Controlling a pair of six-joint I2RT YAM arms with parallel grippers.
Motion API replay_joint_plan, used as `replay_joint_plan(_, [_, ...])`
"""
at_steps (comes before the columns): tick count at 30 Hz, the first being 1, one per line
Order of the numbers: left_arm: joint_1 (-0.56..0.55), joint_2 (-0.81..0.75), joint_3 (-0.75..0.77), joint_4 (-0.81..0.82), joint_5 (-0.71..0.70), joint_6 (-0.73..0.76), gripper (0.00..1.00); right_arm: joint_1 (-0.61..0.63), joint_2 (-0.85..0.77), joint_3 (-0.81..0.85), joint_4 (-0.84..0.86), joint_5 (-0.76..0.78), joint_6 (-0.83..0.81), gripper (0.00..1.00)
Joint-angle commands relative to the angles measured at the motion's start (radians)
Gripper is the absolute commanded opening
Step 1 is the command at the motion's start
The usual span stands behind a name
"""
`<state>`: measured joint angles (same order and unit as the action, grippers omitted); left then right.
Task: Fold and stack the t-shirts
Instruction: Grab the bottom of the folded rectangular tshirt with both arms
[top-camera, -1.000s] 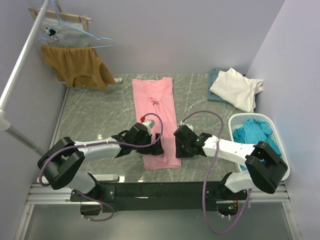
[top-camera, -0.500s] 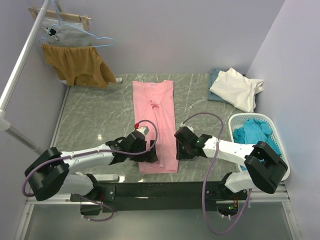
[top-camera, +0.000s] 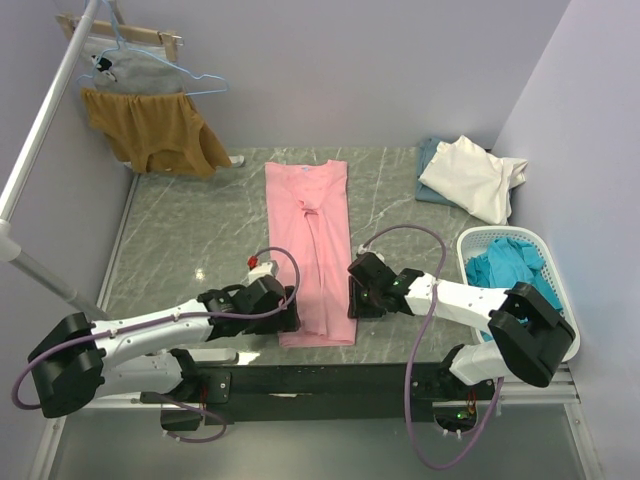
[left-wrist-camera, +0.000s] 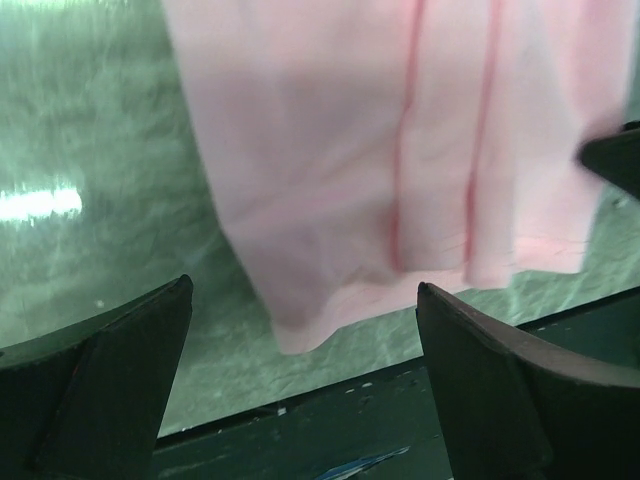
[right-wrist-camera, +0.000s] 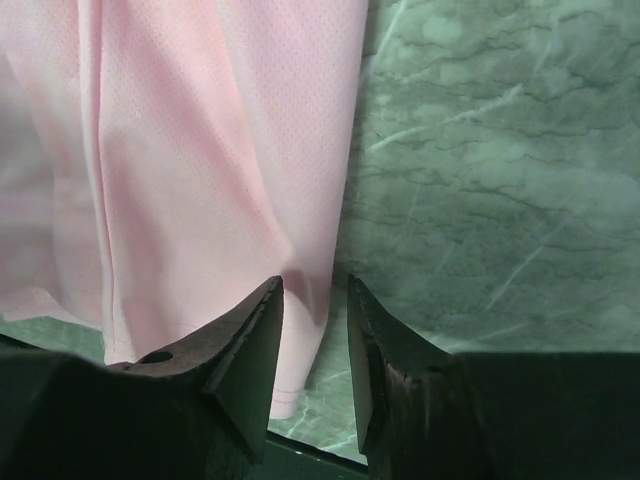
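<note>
The light pink t-shirt (top-camera: 310, 230) lies folded into a long strip down the middle of the table. It also shows in the left wrist view (left-wrist-camera: 330, 150) and the right wrist view (right-wrist-camera: 200, 150). My left gripper (top-camera: 287, 312) is wide open and empty, and the shirt's near left hem corner lies just beyond its jaws (left-wrist-camera: 303, 290). My right gripper (top-camera: 352, 300) sits at the shirt's right edge near the hem. Its jaws stand a narrow gap apart astride that edge (right-wrist-camera: 313, 285), where the cloth puckers.
A cream-white t-shirt (top-camera: 470, 175) lies on a grey-blue one (top-camera: 428, 152) at the back right. A white basket (top-camera: 468, 242) at the right holds teal shirts (top-camera: 505, 262). A mustard garment (top-camera: 150, 130) and a grey one (top-camera: 130, 65) hang at the back left. The table's dark near edge (left-wrist-camera: 350, 420) is close.
My left gripper has drawn back off the shirt toward the near left and now stands open at the hem corner. The shirt's near end shifted slightly left. The right gripper stayed put.
</note>
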<state>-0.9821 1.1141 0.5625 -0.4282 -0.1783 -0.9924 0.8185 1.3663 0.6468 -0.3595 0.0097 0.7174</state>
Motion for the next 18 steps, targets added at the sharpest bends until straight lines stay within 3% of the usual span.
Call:
replay_joint_plan(1, [-0.029,0.012,-0.03,-0.011,-0.019,-0.075,0.99,0.014,0.014,-0.004,0.037,-0.007,0.017,0.39])
replay_joint_plan(6, [-0.064,0.058,-0.026,0.002,-0.036,-0.091,0.91,0.036,0.025,-0.004,0.05,-0.033,0.036,0.39])
replay_joint_plan(9, [-0.075,0.078,-0.026,0.009,-0.043,-0.1,0.8,0.05,0.04,0.002,0.04,-0.017,0.048,0.37])
replay_joint_plan(12, [-0.087,0.087,-0.026,-0.004,-0.058,-0.112,0.56,0.06,0.043,0.005,0.027,-0.011,0.054,0.28])
replay_joint_plan(13, [-0.09,0.085,-0.03,-0.004,-0.058,-0.118,0.44,0.064,0.039,0.004,0.024,0.01,0.057,0.27])
replay_joint_plan(14, [-0.092,0.085,-0.035,-0.007,-0.056,-0.121,0.39,0.067,0.034,0.004,-0.001,0.025,0.06,0.26])
replay_joint_plan(15, [-0.093,0.082,-0.039,-0.009,-0.058,-0.124,0.26,0.071,0.027,0.005,-0.016,0.048,0.071,0.25])
replay_joint_plan(18, [-0.099,0.081,-0.055,-0.032,-0.062,-0.14,0.08,0.073,-0.001,0.004,-0.074,0.104,0.083,0.25])
